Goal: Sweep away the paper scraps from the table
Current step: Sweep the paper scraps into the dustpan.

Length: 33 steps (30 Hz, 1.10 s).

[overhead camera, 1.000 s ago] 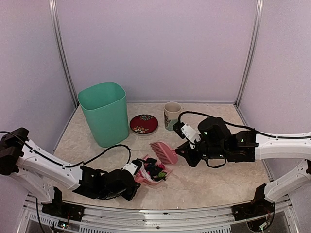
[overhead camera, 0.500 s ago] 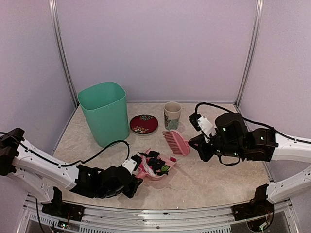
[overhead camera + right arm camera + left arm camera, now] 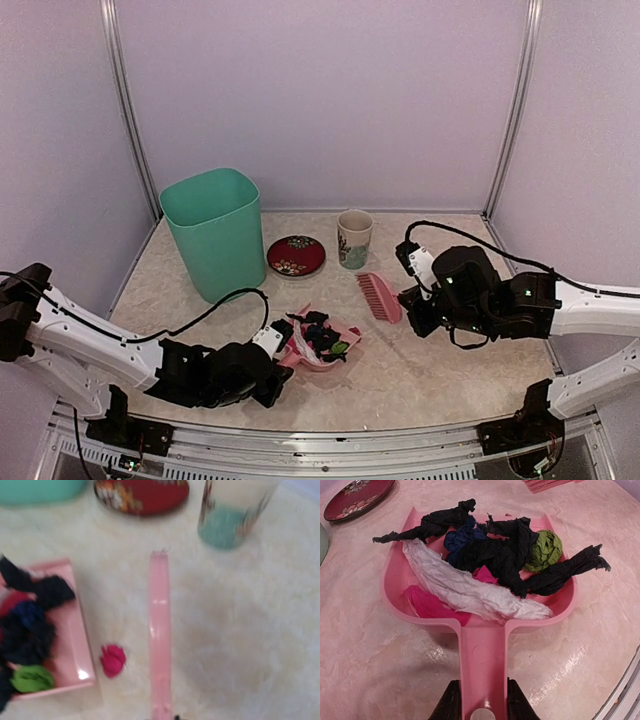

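Sweeping is nearly done, I judge. Lower left in the top view, my left gripper (image 3: 480, 702) is clamped on the dustpan (image 3: 395, 587) handle, and most scraps (image 3: 490, 560) lie heaped inside it. One pink scrap (image 3: 113, 660) sits on the table (image 3: 450, 370), between dustpan and brush (image 3: 160, 625). At right, my right gripper (image 3: 412, 300) holds the brush; next I should drag that scrap in. Bin (image 3: 212, 235), plate (image 3: 296, 255) and cup (image 3: 353, 238) stand behind, out of the stroke's way.

No legible text, numbers or brand marks anywhere, cup (image 3: 354, 238) and plate (image 3: 296, 256) show only decoration
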Each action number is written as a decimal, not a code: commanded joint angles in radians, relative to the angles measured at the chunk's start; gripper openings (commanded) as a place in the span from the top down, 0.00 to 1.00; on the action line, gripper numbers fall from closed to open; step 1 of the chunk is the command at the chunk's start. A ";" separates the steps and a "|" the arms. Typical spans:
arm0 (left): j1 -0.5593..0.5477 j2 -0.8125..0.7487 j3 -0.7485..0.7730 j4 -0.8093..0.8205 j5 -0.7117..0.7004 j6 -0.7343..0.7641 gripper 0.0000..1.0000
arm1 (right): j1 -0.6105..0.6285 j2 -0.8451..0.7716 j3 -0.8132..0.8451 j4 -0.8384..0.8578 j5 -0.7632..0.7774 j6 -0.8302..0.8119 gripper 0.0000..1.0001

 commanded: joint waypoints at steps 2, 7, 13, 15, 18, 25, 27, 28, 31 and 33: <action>0.006 0.054 0.051 -0.014 0.031 0.034 1.00 | -0.008 0.108 -0.016 0.082 0.008 0.024 1.00; 0.006 0.093 0.077 -0.029 0.051 0.046 1.00 | -0.009 0.176 -0.017 0.126 -0.053 0.014 1.00; 0.010 0.117 0.097 -0.041 0.059 0.057 1.00 | -0.009 0.187 -0.038 0.154 -0.126 -0.003 1.00; 0.011 0.130 0.110 -0.047 0.065 0.063 1.00 | -0.008 0.183 -0.048 0.169 -0.154 -0.017 1.00; 0.012 0.148 0.122 -0.052 0.073 0.065 1.00 | -0.009 0.178 -0.051 0.178 -0.187 -0.026 1.00; 0.018 0.173 0.121 -0.041 0.075 0.060 1.00 | -0.002 0.138 -0.063 0.193 -0.255 -0.047 1.00; 0.018 0.175 0.114 -0.028 0.074 0.057 1.00 | 0.004 0.123 -0.066 0.192 -0.266 -0.050 1.00; 0.018 0.173 0.109 -0.020 0.073 0.056 1.00 | 0.006 0.116 -0.065 0.187 -0.268 -0.050 1.00; 0.019 0.169 0.099 0.009 0.069 0.061 1.00 | 0.012 0.093 -0.064 0.167 -0.261 -0.046 1.00; 0.020 0.165 0.105 0.016 0.061 0.065 1.00 | 0.014 0.077 -0.060 0.147 -0.254 -0.044 1.00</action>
